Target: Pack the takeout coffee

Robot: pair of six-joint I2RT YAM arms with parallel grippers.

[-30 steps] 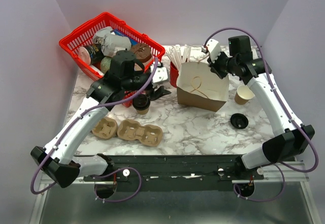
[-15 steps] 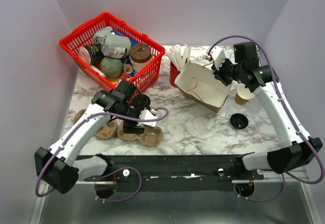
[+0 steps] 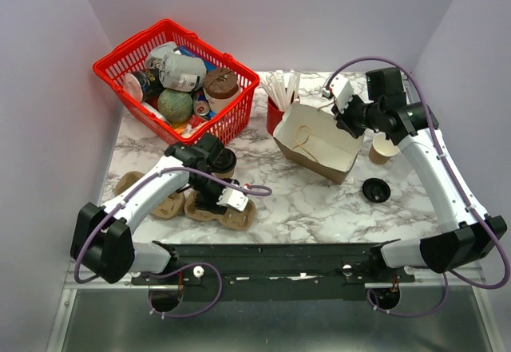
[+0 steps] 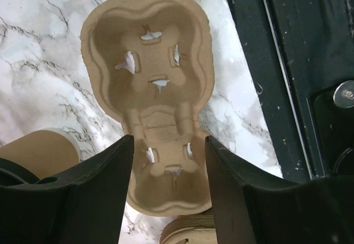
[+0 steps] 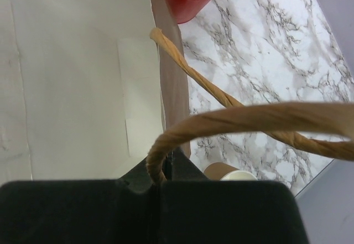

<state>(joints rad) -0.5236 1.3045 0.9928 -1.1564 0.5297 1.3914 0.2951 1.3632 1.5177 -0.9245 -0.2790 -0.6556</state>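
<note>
The takeout coffee (image 3: 224, 163), a small brown cup with a black lid, stands on the marble just behind the cardboard cup carrier (image 3: 222, 209). My left gripper (image 3: 227, 199) is open and empty, low over that carrier. In the left wrist view the open gripper (image 4: 168, 144) straddles the carrier (image 4: 149, 61), and a brown cup side (image 4: 38, 152) shows at lower left. My right gripper (image 3: 345, 120) is shut on the twisted handle (image 5: 221, 122) of the brown paper bag (image 3: 315, 140). It holds the bag tilted, mouth towards the left arm.
A red basket (image 3: 172, 81) of groceries stands at back left. A red straw cup (image 3: 275, 114) stands behind the bag. A lidless tan cup (image 3: 383, 148) and a loose black lid (image 3: 376, 190) sit at right. A second carrier (image 3: 164, 202) lies left.
My left arm swung back from beside the basket and dropped low over the cup carrier. My right gripper turned the bag a little clockwise. The coffee stayed put.
</note>
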